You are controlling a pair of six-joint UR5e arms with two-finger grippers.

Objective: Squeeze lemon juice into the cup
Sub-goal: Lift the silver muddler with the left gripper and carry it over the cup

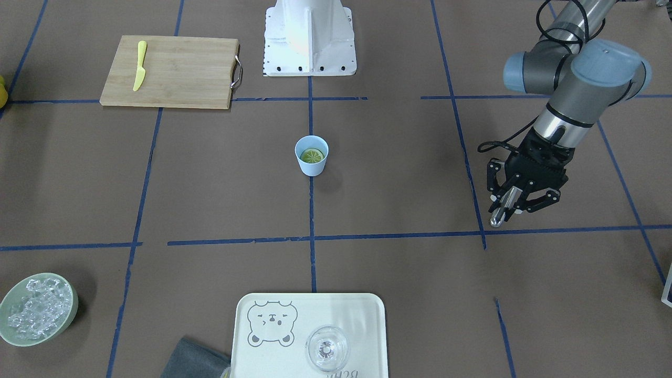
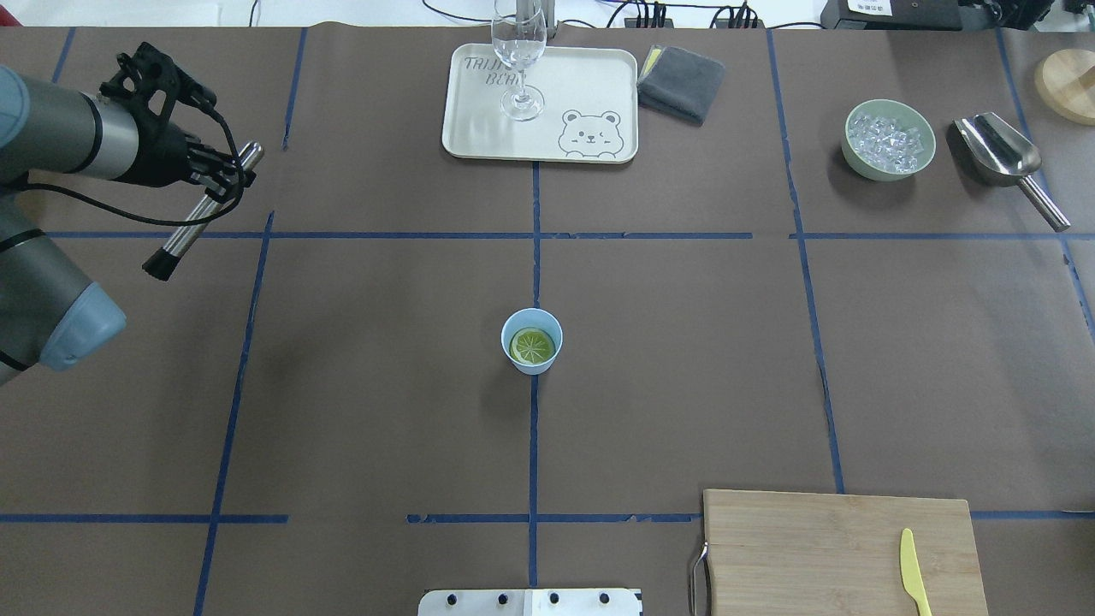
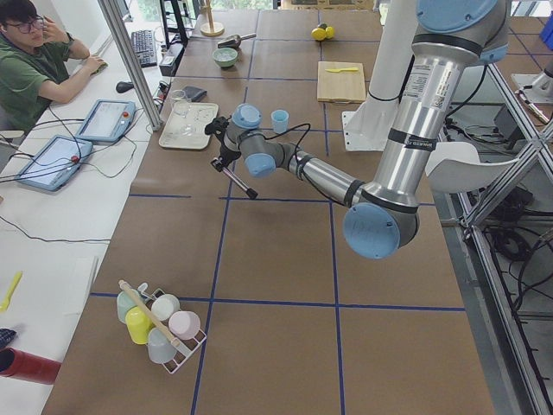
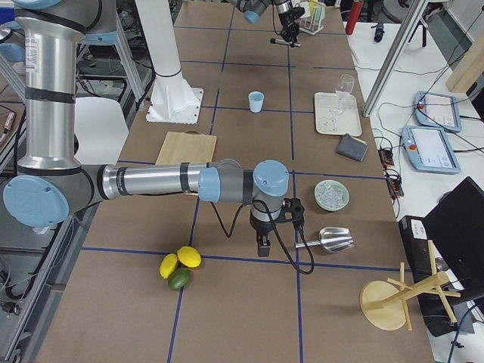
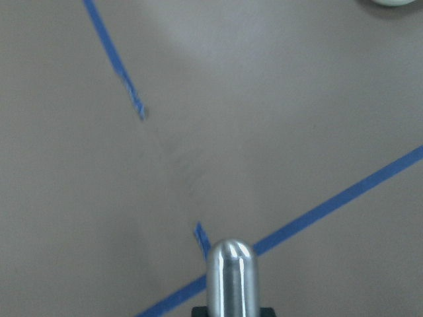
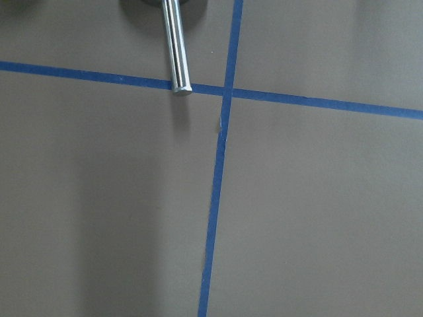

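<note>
The light blue cup [image 2: 506, 332] stands at the table's middle, and also shows in the front view [image 1: 311, 169]. The half lemon [image 2: 532, 346] lies inside it, cut face up [image 1: 312, 155]. My left gripper [image 2: 224, 175] is far off to the cup's left, shut on a steel rod [image 2: 201, 212] that points down at a slant [image 1: 503, 206]. The rod's rounded end fills the bottom of the left wrist view [image 5: 230, 277]. My right gripper [image 4: 262, 243] shows only in the right side view, near the scoop's handle. It is open.
A wooden cutting board [image 2: 838, 552] with a yellow-green knife [image 2: 914, 571] lies near the robot's right. A tray [image 2: 479, 128] holds a clear glass [image 2: 518, 51], beside a grey cloth [image 2: 682, 82]. A bowl of ice [image 2: 888, 139] and a steel scoop [image 2: 1005, 158] are far right.
</note>
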